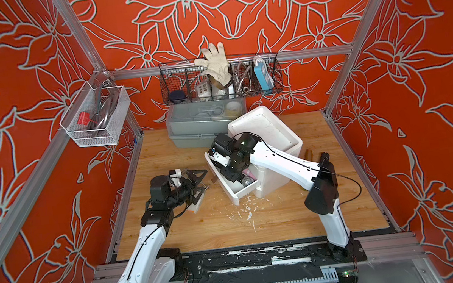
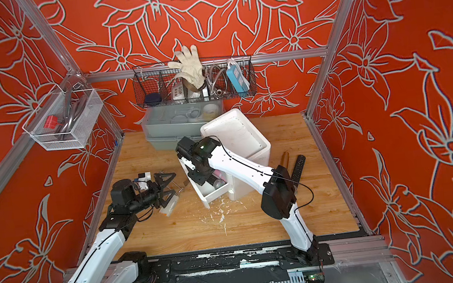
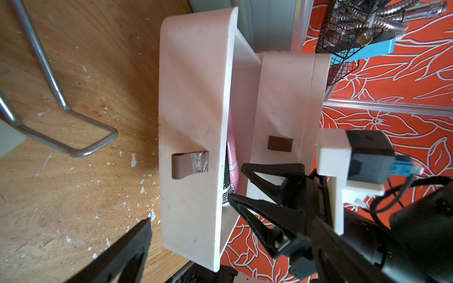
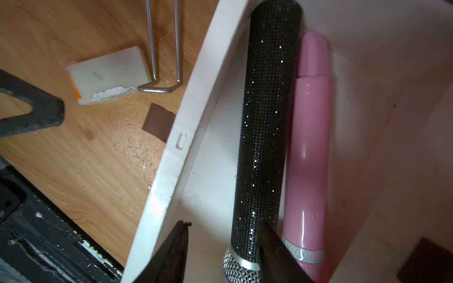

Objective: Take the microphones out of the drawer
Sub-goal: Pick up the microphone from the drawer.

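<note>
Right wrist view: the microphone (image 4: 264, 127) lies in the open drawer (image 4: 171, 171), between the half-spread jaws of the right gripper (image 4: 223, 221), not yet pinched. Its long axis runs straight ahead, mesh head nearest. The left gripper (image 1: 198, 184), wide open, stands farther off.

The microphone (image 4: 266, 137), a black glittered handle with a silver mesh head, lies flat inside the pulled-out white drawer (image 4: 171, 171), along its front wall.

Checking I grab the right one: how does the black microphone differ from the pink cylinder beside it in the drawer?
The microphone is sparkly black with a silver mesh head; the pink cylinder is smooth, glossy. The microphone lies nearer the drawer front; the pink cylinder behind it. Both lie parallel, side by side.
</note>
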Robot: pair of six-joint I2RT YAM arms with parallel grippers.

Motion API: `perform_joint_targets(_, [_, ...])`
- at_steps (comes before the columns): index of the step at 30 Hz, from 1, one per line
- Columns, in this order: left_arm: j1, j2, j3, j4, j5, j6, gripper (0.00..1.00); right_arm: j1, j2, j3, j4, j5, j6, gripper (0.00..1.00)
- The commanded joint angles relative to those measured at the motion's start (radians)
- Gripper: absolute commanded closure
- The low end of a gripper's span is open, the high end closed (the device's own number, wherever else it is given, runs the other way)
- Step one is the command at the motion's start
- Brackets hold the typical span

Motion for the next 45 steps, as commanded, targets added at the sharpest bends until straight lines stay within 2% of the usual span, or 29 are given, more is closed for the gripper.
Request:
perform_joint_targets(1, [0.004,-0.019,-0.005,0.025,0.016,0.002,0.00,-0.010,0.037,0.046,-0.066,0.067,-0.029,0.51])
perform_joint_targets(26, [0.005,-0.017,-0.013,0.046,0.015,-0.013,0.00,-0.028,0.186,0.070,-0.077,0.079,-0.072,0.49])
perform_joint_targets(29, [0.005,-0.017,-0.013,0.048,0.013,-0.014,0.00,-0.027,0.189,0.071,-0.075,0.076,-0.071,0.59])
perform_joint_targets(33, [0.005,-0.016,-0.012,0.049,0.013,-0.014,0.00,-0.027,0.178,0.080,-0.070,0.067,-0.063,0.80])
perform_joint_targets(36, [0.004,-0.014,-0.011,0.049,0.014,-0.016,0.00,-0.029,0.165,0.113,-0.080,0.059,-0.054,0.88])
perform_joint_targets(45, [0.003,-0.002,0.004,0.050,0.016,-0.014,0.00,-0.046,0.091,0.243,-0.111,0.009,-0.011,0.95])
